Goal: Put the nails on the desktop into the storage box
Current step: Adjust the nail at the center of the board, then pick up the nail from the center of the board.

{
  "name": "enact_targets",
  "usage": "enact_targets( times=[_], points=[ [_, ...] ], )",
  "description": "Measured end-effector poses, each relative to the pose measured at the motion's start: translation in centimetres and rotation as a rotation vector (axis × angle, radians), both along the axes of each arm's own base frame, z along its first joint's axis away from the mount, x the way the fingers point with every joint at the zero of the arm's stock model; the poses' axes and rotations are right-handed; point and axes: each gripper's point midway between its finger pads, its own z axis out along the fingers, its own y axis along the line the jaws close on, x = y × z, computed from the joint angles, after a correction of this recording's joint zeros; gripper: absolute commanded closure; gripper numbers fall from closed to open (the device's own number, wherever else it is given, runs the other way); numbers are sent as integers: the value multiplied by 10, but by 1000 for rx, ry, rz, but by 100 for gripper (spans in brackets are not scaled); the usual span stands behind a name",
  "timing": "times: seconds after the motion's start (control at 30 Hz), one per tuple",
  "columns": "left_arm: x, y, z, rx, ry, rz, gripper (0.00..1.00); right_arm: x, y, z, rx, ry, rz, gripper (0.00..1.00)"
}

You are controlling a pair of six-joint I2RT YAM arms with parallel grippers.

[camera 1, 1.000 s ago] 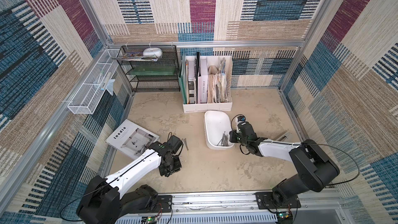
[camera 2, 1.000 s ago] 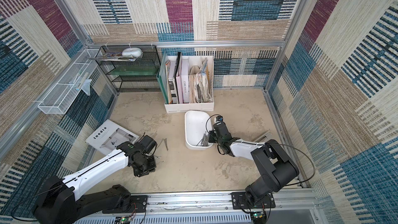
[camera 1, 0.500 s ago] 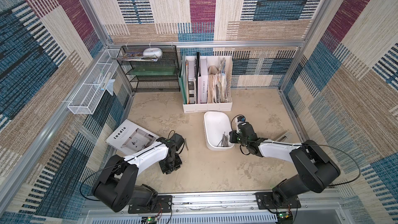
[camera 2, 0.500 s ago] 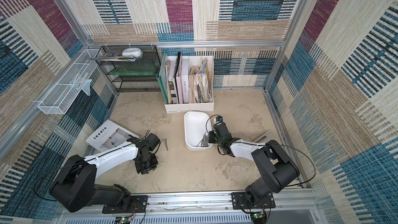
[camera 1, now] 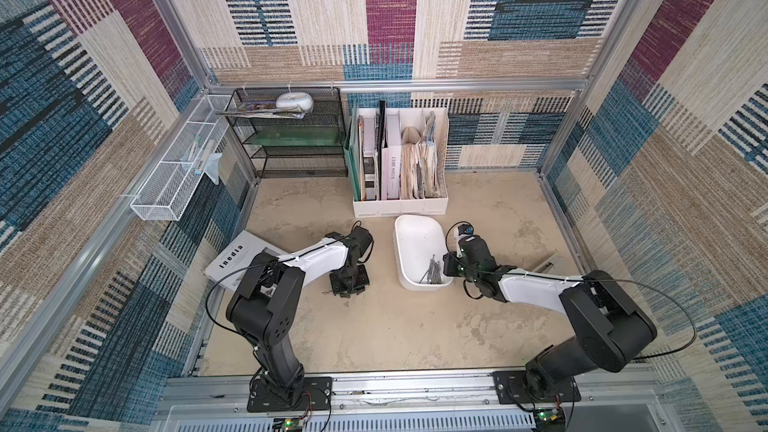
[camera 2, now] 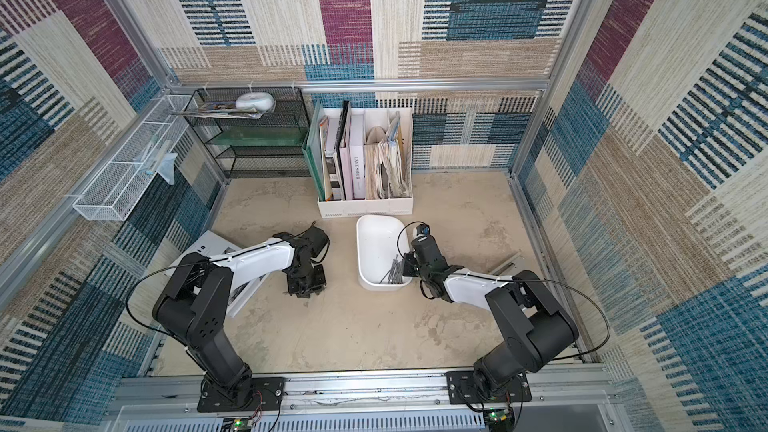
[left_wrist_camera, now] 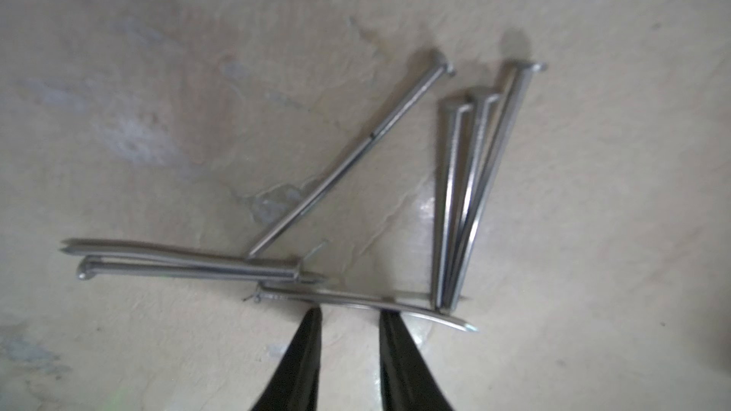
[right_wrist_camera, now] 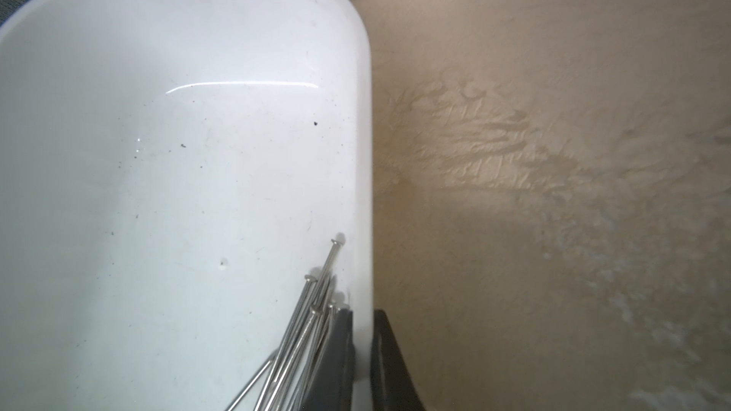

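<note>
In both top views the left gripper (camera 1: 348, 282) hides the loose nails (left_wrist_camera: 348, 160); only one thin end shows beside it. Its wrist view is blurred, so their count is unsure. They lie fanned on the desk (left_wrist_camera: 158, 73) just beyond the fingers (left_wrist_camera: 308, 349), with one bent nail (left_wrist_camera: 435, 316) right at the tips, contact unclear. The jaws stand partly apart over bare desk, holding nothing. The right gripper (right_wrist_camera: 362, 312) is clamped on the box (right_wrist_camera: 197, 152) wall, one finger inside beside the stored nails (right_wrist_camera: 304, 330), which the frame edge cuts off.
</note>
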Motion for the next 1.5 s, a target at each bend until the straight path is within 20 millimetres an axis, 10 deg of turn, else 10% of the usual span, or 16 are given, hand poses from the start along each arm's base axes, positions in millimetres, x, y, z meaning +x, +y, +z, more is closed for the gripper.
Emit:
enact_targets(
  times=[0.43, 1.07, 1.3, 1.5],
  points=[
    [33, -23, 89, -179, -305, -87, 66, 1, 0, 1, -4, 1, -3, 100],
    [50, 19, 8, 40, -69, -197, 70, -3, -7, 0, -22, 8, -19, 100],
    [46, 21, -5, 49, -30, -217, 99, -1, -5, 0, -18, 4, -20, 100],
    [44, 22, -8, 55, -13, -226, 100, -1, -5, 0, -16, 4, -20, 100]
  ],
)
